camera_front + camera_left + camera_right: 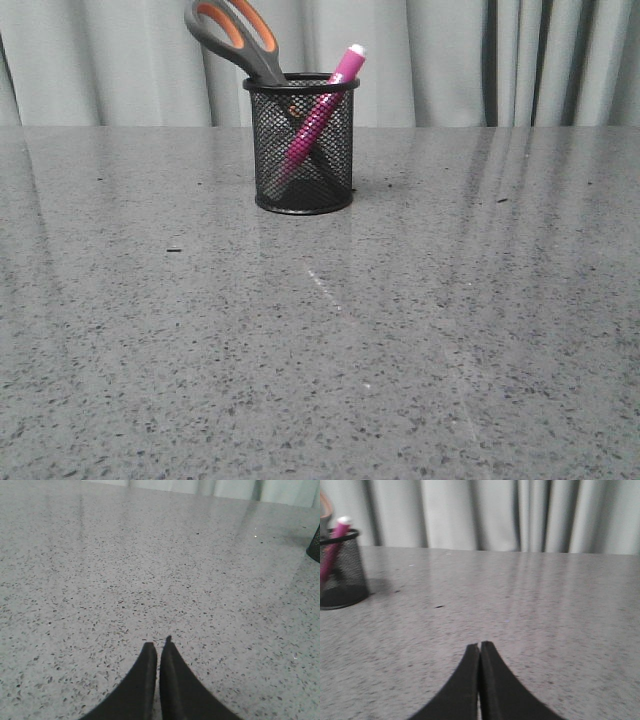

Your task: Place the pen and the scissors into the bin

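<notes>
The black mesh bin (302, 145) stands upright on the grey table in the front view. Inside it lean the magenta pen (325, 105), its white end above the rim, and the scissors (235, 35), grey-and-orange handles sticking out to the left. No arm shows in the front view. My left gripper (158, 644) is shut over bare table, with only the bin's edge (315, 545) showing at that view's border. My right gripper (480, 644) is shut and holds nothing. The bin (342, 570) with the pen (332, 547) sits well away from it.
The speckled grey table (420, 320) fills the front view. A pale pleated curtain (450, 60) hangs behind it. A few small dark specks (174, 249) lie on the surface.
</notes>
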{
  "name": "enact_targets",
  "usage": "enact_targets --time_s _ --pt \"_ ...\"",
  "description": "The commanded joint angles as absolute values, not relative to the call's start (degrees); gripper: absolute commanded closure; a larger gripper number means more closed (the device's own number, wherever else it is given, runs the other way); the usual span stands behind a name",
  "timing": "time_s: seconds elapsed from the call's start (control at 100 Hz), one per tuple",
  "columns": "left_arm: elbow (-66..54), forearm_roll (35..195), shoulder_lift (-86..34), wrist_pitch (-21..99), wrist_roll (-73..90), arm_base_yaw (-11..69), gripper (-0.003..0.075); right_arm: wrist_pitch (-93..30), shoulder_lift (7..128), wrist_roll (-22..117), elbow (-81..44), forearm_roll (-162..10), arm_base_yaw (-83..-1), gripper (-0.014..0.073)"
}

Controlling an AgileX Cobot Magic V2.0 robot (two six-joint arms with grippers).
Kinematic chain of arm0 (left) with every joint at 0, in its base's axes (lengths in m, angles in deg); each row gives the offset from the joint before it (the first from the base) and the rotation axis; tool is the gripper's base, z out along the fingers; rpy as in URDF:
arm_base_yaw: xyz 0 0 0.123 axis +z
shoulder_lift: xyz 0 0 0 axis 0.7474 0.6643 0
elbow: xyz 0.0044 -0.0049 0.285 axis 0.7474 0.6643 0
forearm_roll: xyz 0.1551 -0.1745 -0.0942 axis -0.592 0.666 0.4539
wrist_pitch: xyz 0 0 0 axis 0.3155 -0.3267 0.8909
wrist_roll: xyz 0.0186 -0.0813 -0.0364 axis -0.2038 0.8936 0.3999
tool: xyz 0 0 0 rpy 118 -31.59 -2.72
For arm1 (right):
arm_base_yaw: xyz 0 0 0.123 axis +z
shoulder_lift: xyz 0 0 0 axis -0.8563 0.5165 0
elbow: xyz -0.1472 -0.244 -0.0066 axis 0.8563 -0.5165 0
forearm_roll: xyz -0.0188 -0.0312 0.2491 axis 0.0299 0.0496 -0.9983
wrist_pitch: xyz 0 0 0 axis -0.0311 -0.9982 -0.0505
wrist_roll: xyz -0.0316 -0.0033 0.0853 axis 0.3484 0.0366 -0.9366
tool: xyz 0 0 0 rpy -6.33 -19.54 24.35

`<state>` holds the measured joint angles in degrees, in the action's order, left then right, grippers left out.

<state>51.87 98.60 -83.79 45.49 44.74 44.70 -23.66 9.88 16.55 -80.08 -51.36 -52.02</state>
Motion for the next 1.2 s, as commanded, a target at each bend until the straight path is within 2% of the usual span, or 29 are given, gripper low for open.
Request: enact_targets --time_s 0.0,0.15,0.28,1.19 --pt "53.2 99.1 -85.6 42.9 45.3 44.9 0.074 -21.2 10.6 17.5 -80.7 -51.9 -55.2 0.0659" --pt "53.2 99.1 -85.6 42.9 45.3 44.9 0.074 -29.2 9.9 17.5 -80.7 -52.4 -56.0 0.0659" --pt "53.2 99.1 -85.6 42.9 45.3 44.9 0.074 -35.8 7.2 17.5 -80.7 -59.4 -56.0 0.0659" --pt "53.2 99.1 -85.6 42.9 45.3 44.9 0.074 -35.7 7.1 17.5 -80.7 -60.4 -56.0 0.0659"
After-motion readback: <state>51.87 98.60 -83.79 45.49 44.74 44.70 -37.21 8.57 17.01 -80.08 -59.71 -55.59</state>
